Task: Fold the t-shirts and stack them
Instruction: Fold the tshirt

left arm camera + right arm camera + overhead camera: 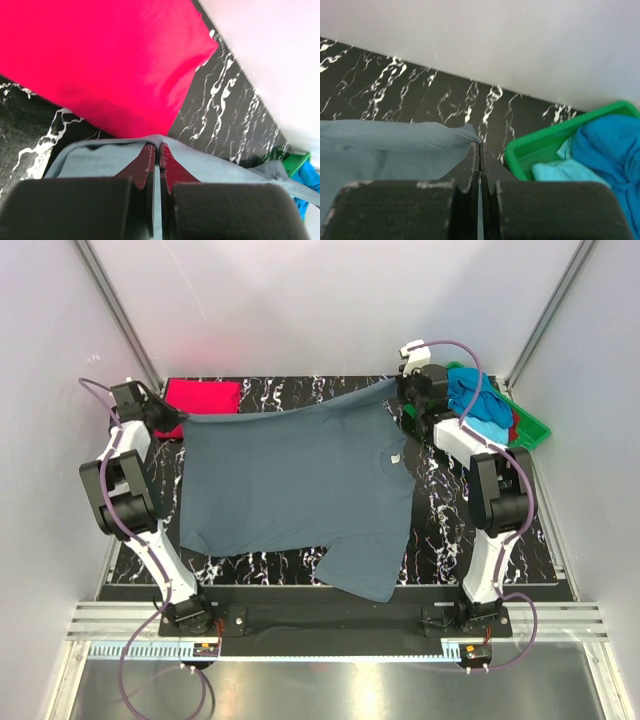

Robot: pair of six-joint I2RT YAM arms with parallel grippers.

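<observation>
Both arms are up at the back of the counter [440, 530], and the grey-blue shirt [300, 490] is strung between them along its far edge. The right tool [479, 145] is pressed together on a stitched corner of that shirt, just beside the green tray [530, 430]. The left tool [157, 147] is well apart from the tray, at the shirt's other far corner, and its red-lined fingers are pinching a fold of the same cloth. From that taut edge the rest of the shirt runs down onto the counter and spreads out mostly flat on the side away from the tray. One sleeve trails toward the near edge.

I judge it light and completely limp: it sags wherever nothing holds it, and it will drag and bunch if it is pulled across the counter. The cloth looks matte, not slick, so a thin pinch should hold. The seamed edges and corners are the sensible places to grip, because the doubled cloth there gives the fingers something to bite. A grip in the middle would only gather wrinkles.

In the tray a blue shirt [470, 390] and a turquoise shirt [560, 170] lie in a loose heap, not yet folded. Across the counter from the tray, beyond the left tool, a pink shirt [100, 60] already lies folded flat. That looks like the base of the stack.
</observation>
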